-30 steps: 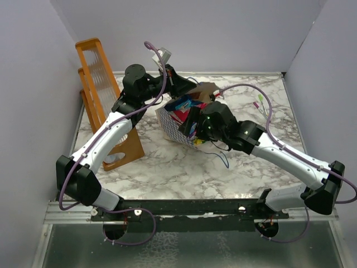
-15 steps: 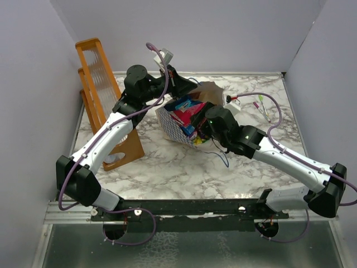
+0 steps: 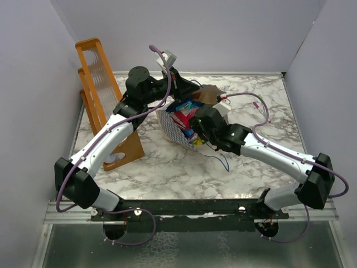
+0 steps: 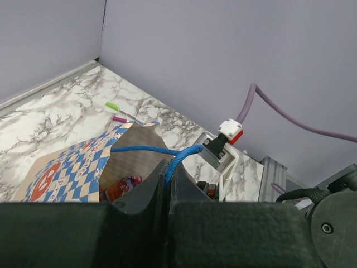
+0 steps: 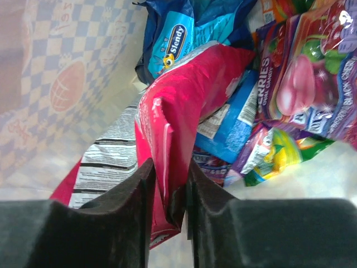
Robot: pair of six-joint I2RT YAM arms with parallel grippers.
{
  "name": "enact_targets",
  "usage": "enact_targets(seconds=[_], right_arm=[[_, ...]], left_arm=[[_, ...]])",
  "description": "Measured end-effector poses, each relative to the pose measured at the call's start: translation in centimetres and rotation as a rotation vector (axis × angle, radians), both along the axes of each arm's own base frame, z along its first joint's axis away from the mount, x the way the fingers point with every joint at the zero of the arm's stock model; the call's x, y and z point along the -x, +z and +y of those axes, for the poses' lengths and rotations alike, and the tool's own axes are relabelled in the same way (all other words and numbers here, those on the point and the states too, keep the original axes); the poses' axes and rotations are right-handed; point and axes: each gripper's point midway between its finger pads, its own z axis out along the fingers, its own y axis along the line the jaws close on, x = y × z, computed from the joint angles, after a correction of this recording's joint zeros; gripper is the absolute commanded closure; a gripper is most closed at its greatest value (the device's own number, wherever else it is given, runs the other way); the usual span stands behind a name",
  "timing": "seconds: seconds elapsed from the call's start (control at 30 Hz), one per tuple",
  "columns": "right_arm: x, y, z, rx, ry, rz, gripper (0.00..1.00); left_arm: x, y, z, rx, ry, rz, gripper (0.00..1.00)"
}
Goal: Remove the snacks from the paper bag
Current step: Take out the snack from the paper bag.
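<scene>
Right end effector [image 5: 169,167] pinches the pouch [image 5: 189,95]; lift it straight up while left end effector [image 4: 168,167] (clamped on cord [image 4: 145,149]) steadies the bag [image 4: 61,167].

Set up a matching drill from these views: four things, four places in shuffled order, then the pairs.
1. blue cord handle
2. pink-red pouch
3. orange wooden rack
4. green-capped pen

A. between the right end effector's fingers
B. lying on the marble table
C. pinched in the left end effector
D. standing at the table's left edge

Pairs: 1-C, 2-A, 3-D, 4-B
</scene>
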Motion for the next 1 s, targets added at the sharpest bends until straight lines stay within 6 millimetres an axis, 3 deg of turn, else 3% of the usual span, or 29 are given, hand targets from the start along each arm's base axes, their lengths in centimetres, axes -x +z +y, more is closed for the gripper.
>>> enact_targets(seconds=[0.2, 0.43, 0.8, 1.0], right_arm=[[-0.2, 0.2, 0.3, -0.017, -0.003, -0.007, 0.98], [0.0, 1.7, -0.1, -0.040, 0.003, -0.035, 0.99], [1.3, 10.3, -2.1, -0.138, 0.035, -0.206, 0.99], [3.5, 15.5, -5.2, -0.129, 0.080, -0.334, 0.99]], left_arm=[[0.0, -0.2, 0.0, -0.005, 0.002, 0.005, 1.00], [-0.1, -0.3, 0.0, -0.011, 0.008, 0.002, 1.00], [-0.6, -0.4, 0.5, -0.030, 0.049, -0.014, 1.00], [-1.0, -0.5, 0.8, -0.041, 0.075, -0.028, 1.00]])
